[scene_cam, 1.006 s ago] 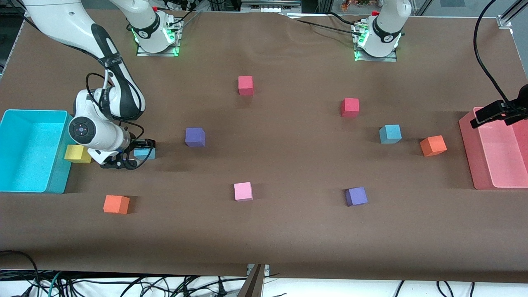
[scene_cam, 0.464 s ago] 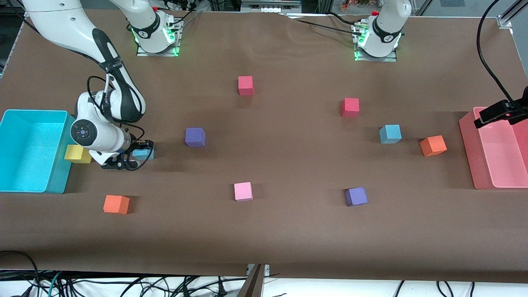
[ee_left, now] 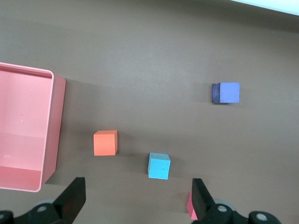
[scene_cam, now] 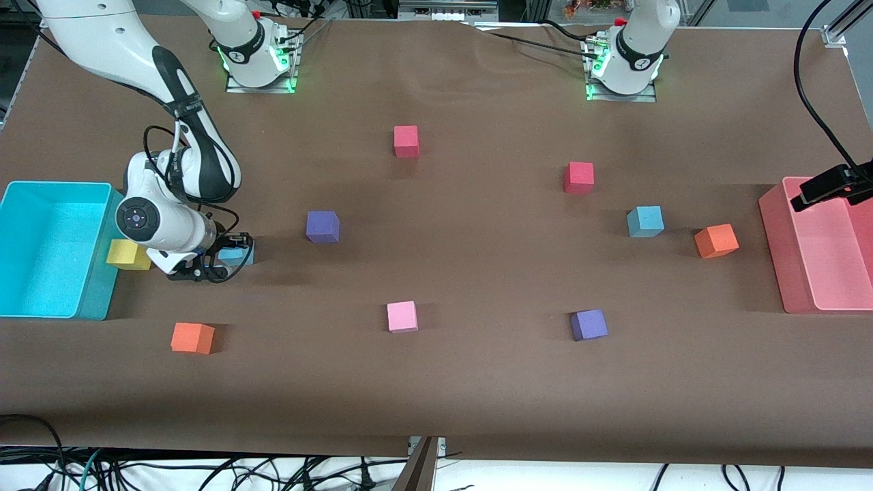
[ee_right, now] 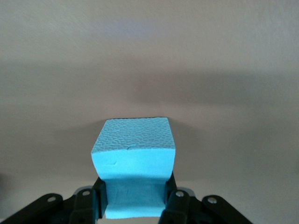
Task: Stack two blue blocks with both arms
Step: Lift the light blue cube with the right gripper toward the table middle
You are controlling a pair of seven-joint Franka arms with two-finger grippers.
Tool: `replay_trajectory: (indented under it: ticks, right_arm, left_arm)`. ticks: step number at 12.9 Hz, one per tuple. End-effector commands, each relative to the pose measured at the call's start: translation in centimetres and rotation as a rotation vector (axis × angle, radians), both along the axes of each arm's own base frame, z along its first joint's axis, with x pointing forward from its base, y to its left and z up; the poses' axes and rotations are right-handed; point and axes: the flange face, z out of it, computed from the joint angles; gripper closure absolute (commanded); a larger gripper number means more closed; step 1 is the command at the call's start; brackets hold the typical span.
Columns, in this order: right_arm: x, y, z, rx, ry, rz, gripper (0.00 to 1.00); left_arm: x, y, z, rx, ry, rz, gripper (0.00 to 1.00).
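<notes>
One blue block [scene_cam: 240, 256] sits on the brown table near the right arm's end, close to the cyan bin. My right gripper [scene_cam: 217, 264] is down at the table and shut on it. In the right wrist view this block [ee_right: 135, 154] fills the space between the black fingers [ee_right: 175, 200] and is squeezed at its sides. The other blue block [scene_cam: 645, 221] stands free toward the left arm's end, also seen in the left wrist view [ee_left: 159, 165]. My left gripper [scene_cam: 831, 185] hangs over the pink bin, open and holding nothing [ee_left: 138, 203].
A cyan bin [scene_cam: 95, 300] stands at the right arm's end and a pink bin [scene_cam: 784, 273] at the left arm's end. Loose cubes: yellow [scene_cam: 126, 254], orange [scene_cam: 192, 337] [scene_cam: 716, 241], purple [scene_cam: 322, 226] [scene_cam: 589, 324], pink [scene_cam: 402, 316], red [scene_cam: 406, 141] [scene_cam: 579, 177].
My right gripper has shut on the blue block beside the cyan bin. The left gripper has drifted a little over the pink bin.
</notes>
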Motion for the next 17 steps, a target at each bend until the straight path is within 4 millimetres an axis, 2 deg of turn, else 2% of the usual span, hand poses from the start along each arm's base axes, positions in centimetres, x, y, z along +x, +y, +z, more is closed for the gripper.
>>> replay_trajectory:
  ticks: [1,2,4,6,7,8,10,12,13,15,17]
  right_arm:
    - [2.0,2.8,3.6,0.018,0.019,0.034,1.0]
    - [2.9,4.0,5.6,0.026,0.04,0.042,1.0]
    - [4.1,7.1,9.5,0.046,0.066,0.013,1.0]
    - [4.4,12.1,12.4,0.045,0.074,0.002,1.0]
    - [4.4,14.4,13.2,0.034,0.08,-0.014,1.0]
    - [4.1,17.5,13.9,0.021,0.082,-0.023,1.0]
    - [2.7,24.6,14.7,0.001,0.065,-0.034,1.0]
    - [1.5,30.2,14.6,0.043,0.082,-0.069,1.0]
    - [1.3,32.1,13.8,0.073,0.098,-0.098,1.0]
    - [0.1,37.2,12.3,0.092,0.106,-0.117,1.0]
    - [-0.9,41.1,10.9,0.091,0.093,-0.147,1.0]
  left_arm:
    - [-0.1,0.4,1.3,-0.009,-0.017,0.006,0.0]
    - [-0.1,1.6,2.2,0.0,-0.036,0.021,0.0]
    - [-0.4,3.3,2.2,-0.011,-0.039,0.048,0.0]
    - [-0.3,3.0,2.1,-0.01,-0.033,0.044,0.0]
    - [-0.3,3.0,2.1,-0.01,-0.033,0.044,0.0]
    - [-0.4,3.2,2.1,-0.011,-0.035,0.045,0.0]
    - [-0.2,2.8,1.9,-0.012,-0.029,0.038,0.0]
    - [0.0,2.2,1.8,-0.012,-0.029,0.032,0.0]
    - [0.0,2.3,1.8,-0.01,-0.029,0.028,0.0]
    - [0.0,2.3,1.8,-0.01,-0.029,0.028,0.0]
    - [0.3,1.9,1.2,-0.013,-0.018,0.022,0.0]
